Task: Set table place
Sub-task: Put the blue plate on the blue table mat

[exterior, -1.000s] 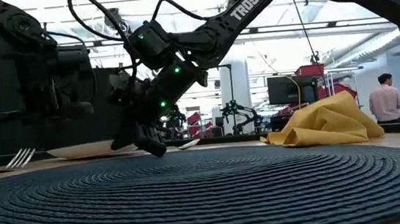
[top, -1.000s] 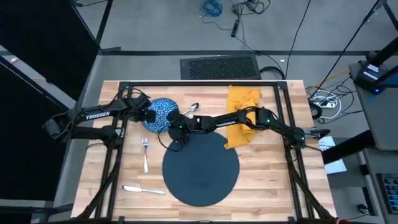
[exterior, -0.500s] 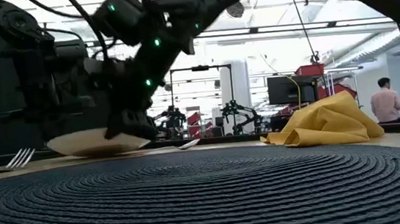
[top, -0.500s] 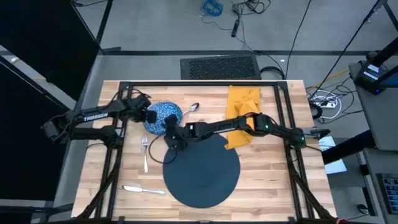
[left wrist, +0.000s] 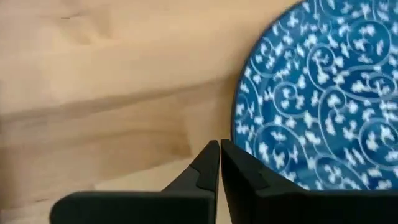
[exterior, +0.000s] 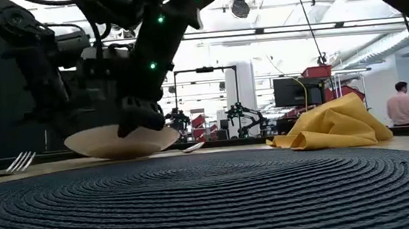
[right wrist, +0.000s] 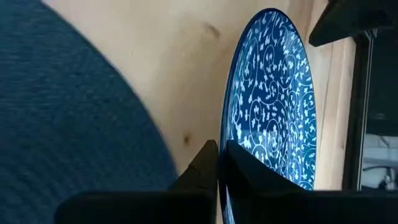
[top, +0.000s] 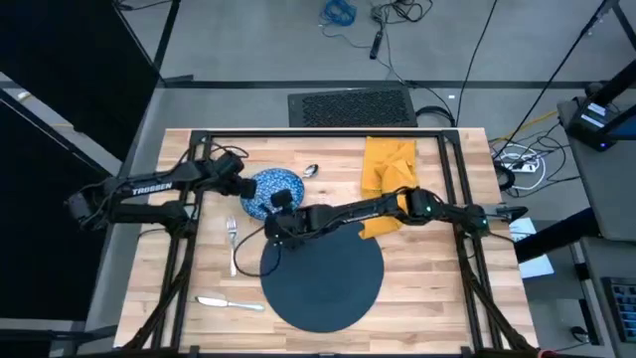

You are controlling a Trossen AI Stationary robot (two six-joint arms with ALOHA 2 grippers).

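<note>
From the table's near edge going back in the high view: a knife (top: 229, 303) lies at about 8 o'clock of the round dark woven placemat (top: 321, 269), and a fork (top: 233, 246) stands just off the mat's 9 o'clock. Both sit on the light plank table (top: 427, 288).

Next comes the blue-and-white patterned bowl (top: 270, 191), just off the mat's 11 o'clock edge, apparently raised a little above the wood in the low view. Only the right arm has it. The right gripper (top: 279, 221), nearer the mat, is clenched on the bowl's rim at its 5 o'clock. The left gripper (top: 242, 187) is closed on nothing, just beside the rim at about 9 o'clock. Only the right wrist view shows the two fingers pressed together over the rim.

The coming move likely turns on this: the mat's middle lies toward 5 o'clock from the bowl, on the right gripper's side.

Farther back, a spoon (top: 310, 170) lies at the bowl's 2 o'clock, and a mustard-yellow napkin (top: 384, 169) is crumpled at the mat's 1 o'clock.
</note>
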